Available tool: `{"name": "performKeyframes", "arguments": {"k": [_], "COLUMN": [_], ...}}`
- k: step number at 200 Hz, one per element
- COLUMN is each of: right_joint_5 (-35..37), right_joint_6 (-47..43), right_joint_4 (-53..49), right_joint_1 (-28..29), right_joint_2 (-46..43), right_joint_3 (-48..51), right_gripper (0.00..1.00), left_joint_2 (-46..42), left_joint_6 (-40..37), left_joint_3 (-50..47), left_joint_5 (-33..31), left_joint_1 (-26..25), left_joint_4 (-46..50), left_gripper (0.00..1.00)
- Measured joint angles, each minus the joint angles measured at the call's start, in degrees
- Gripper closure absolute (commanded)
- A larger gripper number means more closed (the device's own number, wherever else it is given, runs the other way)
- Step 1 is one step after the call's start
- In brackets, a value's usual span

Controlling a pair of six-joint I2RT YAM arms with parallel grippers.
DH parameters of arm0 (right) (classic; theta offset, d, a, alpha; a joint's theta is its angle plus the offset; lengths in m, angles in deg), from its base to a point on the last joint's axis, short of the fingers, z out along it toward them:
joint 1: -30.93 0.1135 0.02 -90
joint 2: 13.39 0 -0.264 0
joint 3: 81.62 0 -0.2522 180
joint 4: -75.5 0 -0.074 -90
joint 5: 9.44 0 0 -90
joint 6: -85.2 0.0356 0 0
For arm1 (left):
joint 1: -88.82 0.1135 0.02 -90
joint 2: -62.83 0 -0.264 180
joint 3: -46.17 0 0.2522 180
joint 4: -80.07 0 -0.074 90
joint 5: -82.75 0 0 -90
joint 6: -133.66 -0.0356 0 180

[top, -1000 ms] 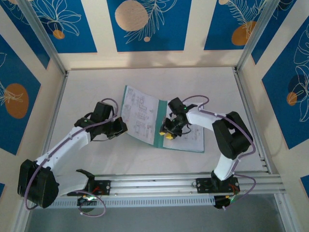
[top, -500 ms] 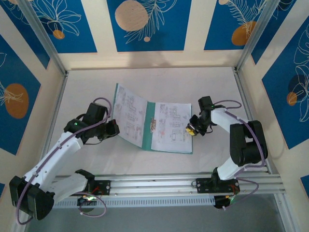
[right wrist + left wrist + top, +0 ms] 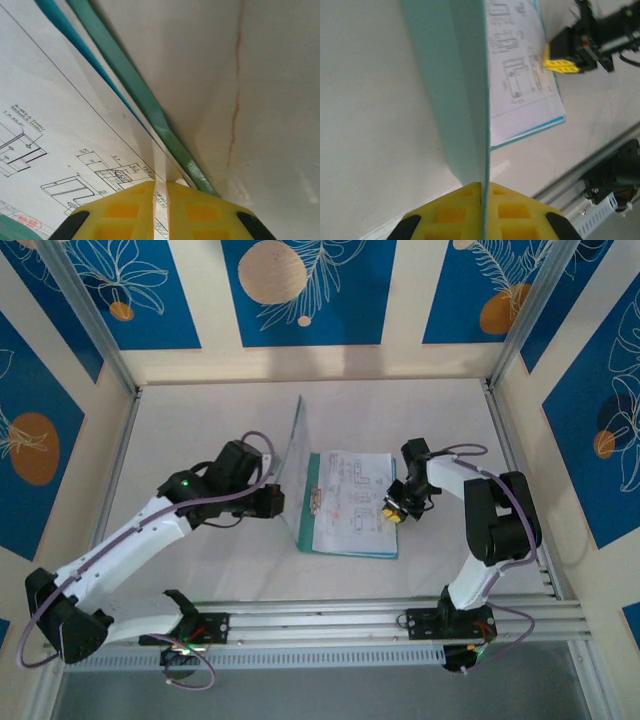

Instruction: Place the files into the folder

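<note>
Folder (image 3: 455, 75) stands half open on the table (image 3: 200, 430).
My left gripper (image 3: 481, 189) pinches its cover upright; my right gripper (image 3: 160, 190) rests on the edge of the files (image 3: 350, 505) lying inside it.

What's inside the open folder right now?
The files lie on the folder's flat half, right gripper resting on their right edge. Left gripper holds the cover upright. Anything beneath the sheets is covered.

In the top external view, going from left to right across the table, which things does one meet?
Left gripper → raised teal-green card folder cover → white printed paper sheets on the folder's flat half → right gripper
</note>
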Motion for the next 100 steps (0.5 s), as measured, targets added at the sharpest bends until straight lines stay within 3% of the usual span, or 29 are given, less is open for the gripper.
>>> {"name": "performKeyframes", "arguments": {"k": [25, 60, 80, 100], "right_joint_5": [0.11, 0.11, 0.39, 3.87], "right_joint_6": [-0.79, -1.05, -1.01, -0.57], "right_joint_4": [-0.9, -1.29, -1.6, -3.37], "right_joint_1": [0.26, 0.26, 0.26, 0.13], "right_joint_2": [0.74, 0.92, 0.79, -2.03], "right_joint_3": [-0.87, -1.11, -1.11, -0.9], "right_gripper": [0.85, 0.85, 0.84, 0.76], "left_joint_2": [5.55, 13.88, 19.32, 24.46], "left_joint_6": [-1.11, -2.47, -3.15, -3.19], "left_joint_3": [2.8, 7.17, 10.6, 13.14], "left_joint_5": [1.4, 5.88, 9.88, 13.64], "left_joint_1": [-4.79, -9.79, -11.37, -12.24], "left_joint_4": [-2.38, -6.67, -8.87, -11.78], "left_gripper": [0.83, 0.55, 0.51, 0.47]}}
